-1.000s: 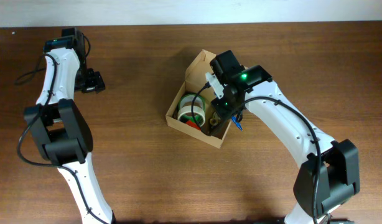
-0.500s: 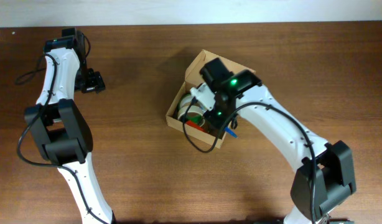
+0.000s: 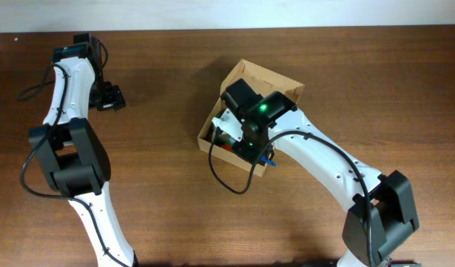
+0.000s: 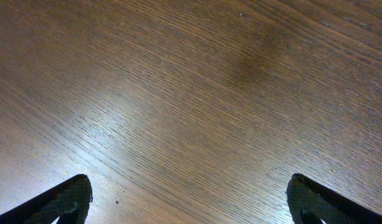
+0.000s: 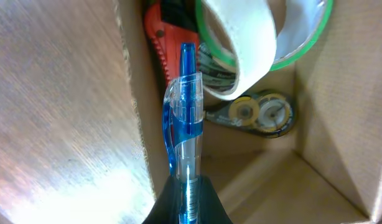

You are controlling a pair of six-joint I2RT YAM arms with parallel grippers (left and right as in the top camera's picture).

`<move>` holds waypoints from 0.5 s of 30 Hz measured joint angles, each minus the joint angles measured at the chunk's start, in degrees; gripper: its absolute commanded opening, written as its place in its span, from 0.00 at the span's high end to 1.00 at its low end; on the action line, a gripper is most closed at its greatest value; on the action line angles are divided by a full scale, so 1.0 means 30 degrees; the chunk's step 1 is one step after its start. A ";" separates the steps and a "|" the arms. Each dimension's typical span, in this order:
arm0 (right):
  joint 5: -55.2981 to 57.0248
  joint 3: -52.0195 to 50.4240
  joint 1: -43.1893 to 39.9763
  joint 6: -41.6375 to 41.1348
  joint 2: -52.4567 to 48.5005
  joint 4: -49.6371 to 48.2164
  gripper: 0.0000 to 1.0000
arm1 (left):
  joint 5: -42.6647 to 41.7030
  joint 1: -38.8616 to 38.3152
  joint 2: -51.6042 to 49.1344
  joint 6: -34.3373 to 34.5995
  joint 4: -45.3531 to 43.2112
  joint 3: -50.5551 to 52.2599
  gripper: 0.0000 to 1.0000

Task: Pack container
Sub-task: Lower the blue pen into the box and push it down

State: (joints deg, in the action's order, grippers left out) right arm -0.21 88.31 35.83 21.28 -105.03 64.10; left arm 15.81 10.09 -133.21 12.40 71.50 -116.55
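1. Fingers of the left arm (image 4: 60, 202) stand spread wide over bare worktop (image 4: 191, 93), well apart from the cardboard container (image 3: 270, 78).
2. That container sits mid-worktop, flap up, with a tape roll (image 5: 253, 43) inside.
3. Nearer, the right fingers (image 5: 157, 216) pinch a blue pen (image 5: 186, 112); its long axis runs along the container's wall, over the cavity.

Overhead: straight down on table (image 3: 175, 208); left wrist: close on it; right wrist: close into container (image 5: 328, 93), overhead shares.
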 measured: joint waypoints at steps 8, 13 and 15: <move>0.0124 0.2084 0.0000 0.0124 -0.0058 -0.1100 0.96 | 0.0000 0.0000 0.0000 -0.0007 0.0000 0.0000 0.00; 0.0124 0.2361 0.0000 0.0131 -0.0073 -0.1100 0.96 | 0.0000 0.0000 0.0000 0.0000 0.0000 0.0000 0.00; 0.0124 0.2361 0.0000 0.0131 -0.0153 -0.1086 0.97 | 0.0000 0.0000 0.0000 0.0000 0.0000 0.0000 0.00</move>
State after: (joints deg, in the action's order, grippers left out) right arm 0.16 95.39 35.83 21.67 -105.49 60.84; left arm 15.81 10.09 -133.21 12.40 71.50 -116.55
